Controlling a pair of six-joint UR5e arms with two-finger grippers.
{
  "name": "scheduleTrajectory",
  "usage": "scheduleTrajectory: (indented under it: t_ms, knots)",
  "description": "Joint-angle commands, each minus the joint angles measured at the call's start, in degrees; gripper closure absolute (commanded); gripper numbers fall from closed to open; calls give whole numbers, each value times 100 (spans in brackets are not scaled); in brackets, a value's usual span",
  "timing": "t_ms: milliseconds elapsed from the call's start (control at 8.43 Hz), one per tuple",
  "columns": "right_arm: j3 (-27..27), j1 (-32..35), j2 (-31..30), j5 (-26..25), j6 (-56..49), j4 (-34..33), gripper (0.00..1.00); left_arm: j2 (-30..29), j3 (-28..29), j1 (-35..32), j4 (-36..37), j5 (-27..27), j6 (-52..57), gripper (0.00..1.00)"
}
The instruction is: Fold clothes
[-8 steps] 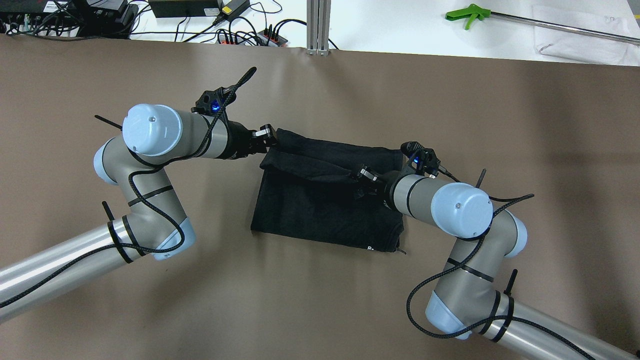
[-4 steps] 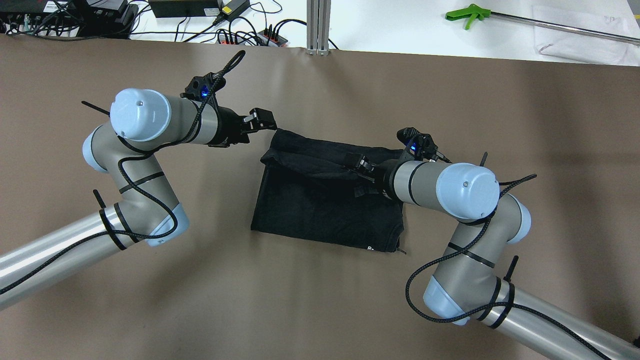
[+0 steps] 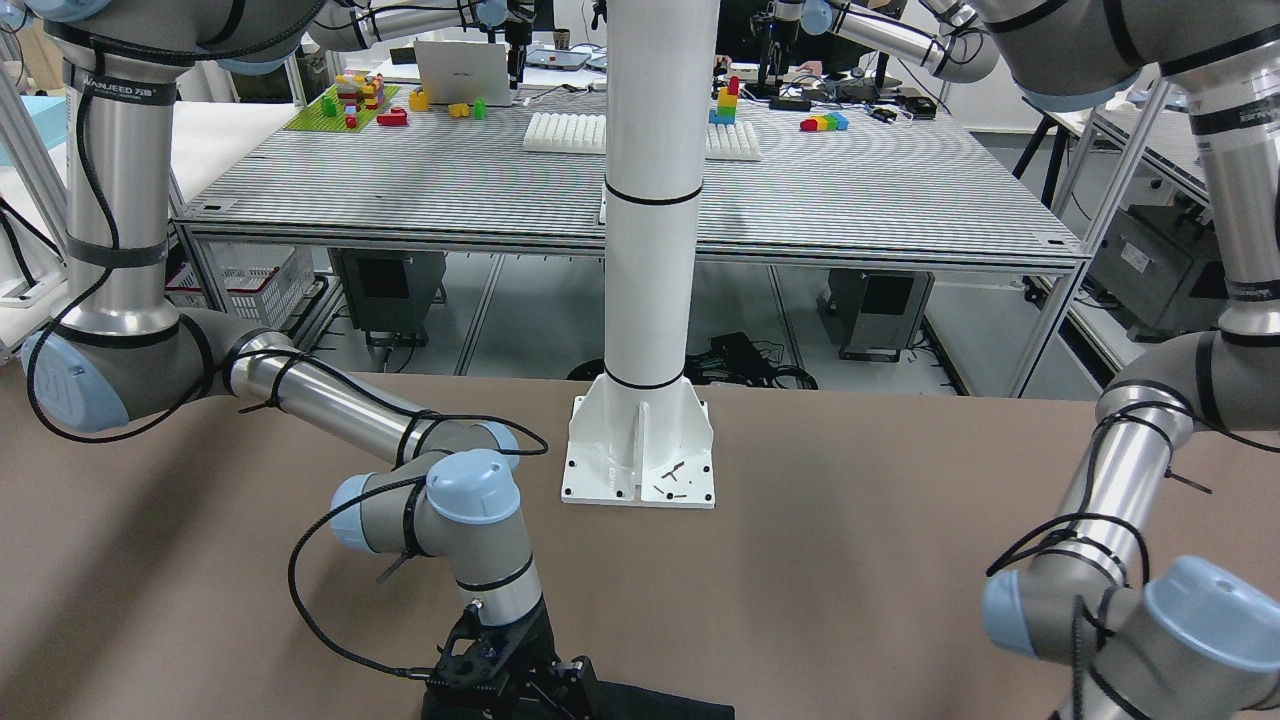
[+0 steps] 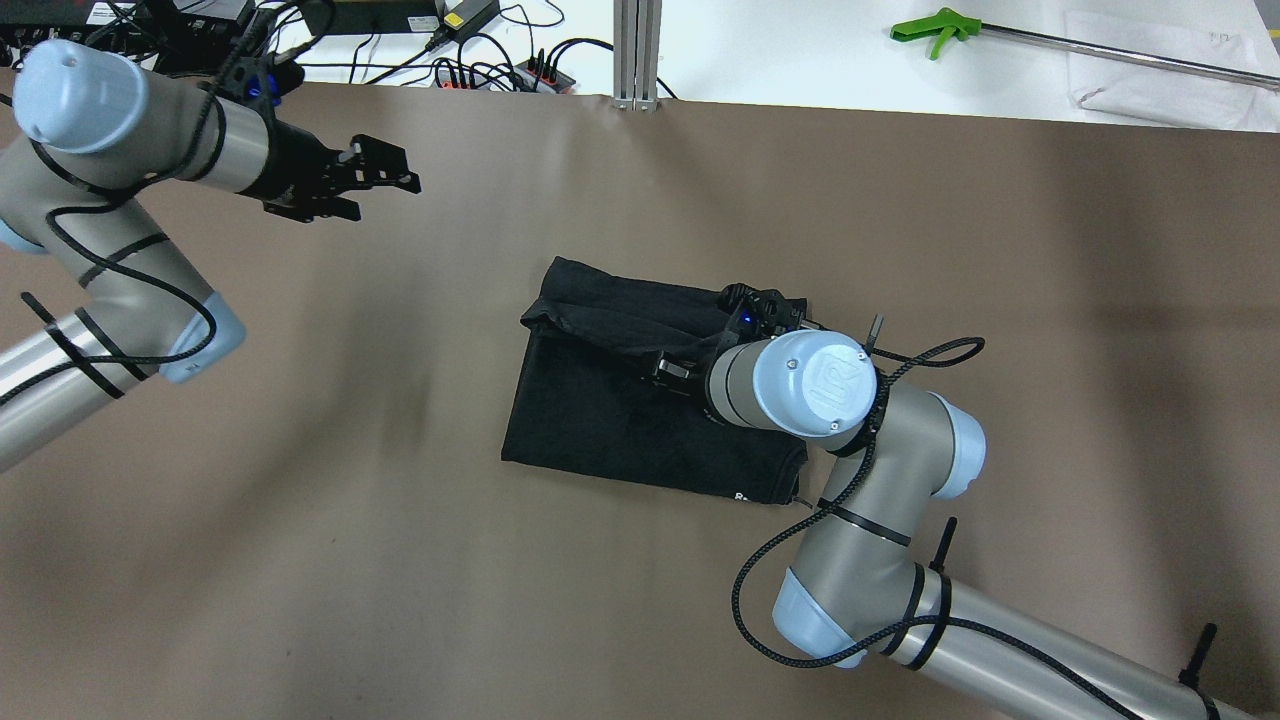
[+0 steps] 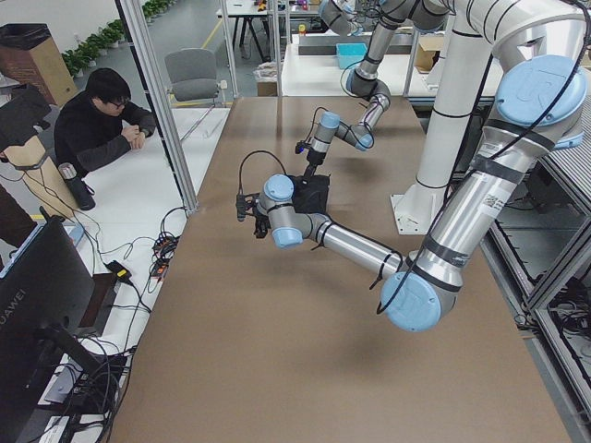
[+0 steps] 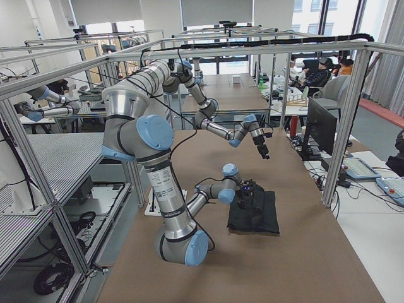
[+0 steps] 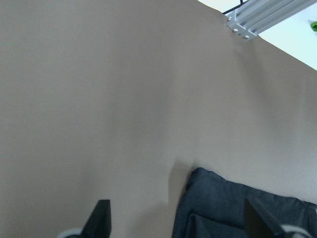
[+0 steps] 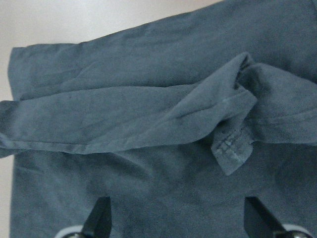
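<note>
On table (image 4: 300,560), garment (image 4: 590,425) runs left-right.

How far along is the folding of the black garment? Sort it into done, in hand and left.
Done: the black garment lies as a rough rectangle on the table, far edge turned over in a rumpled band. In hand: nothing; the right gripper hovers open above it, the left gripper open over bare table. Left: a loose hemmed corner sticks out, so it probably needs smoothing or another fold.
</note>
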Motion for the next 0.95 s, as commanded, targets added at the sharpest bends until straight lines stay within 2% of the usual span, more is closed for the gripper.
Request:
scheduleTrajectory:
  t_ms: [0, 237, 475, 712, 831]
  knots:
    - [-955, -143, 607, -21, -296, -164, 6, 383, -16, -688, -13, -783, 584, 6]
    - [-1300, -39, 775, -38, -829, -164, 6, 428, -16, -760, -14, -838, 630, 6]
    - [-1519, 513, 863, -56, -1630, -155, 6, 445, 1, -752, -14, -829, 621, 6]
    - [-2403, 866, 1274, -82, -2254, -85, 6, 446, 45, -743, -14, -802, 612, 6]
    - [-2530, 1032, 1329, -117, -2562, -67, 6, 454, 54, -751, -22, -802, 612, 6]
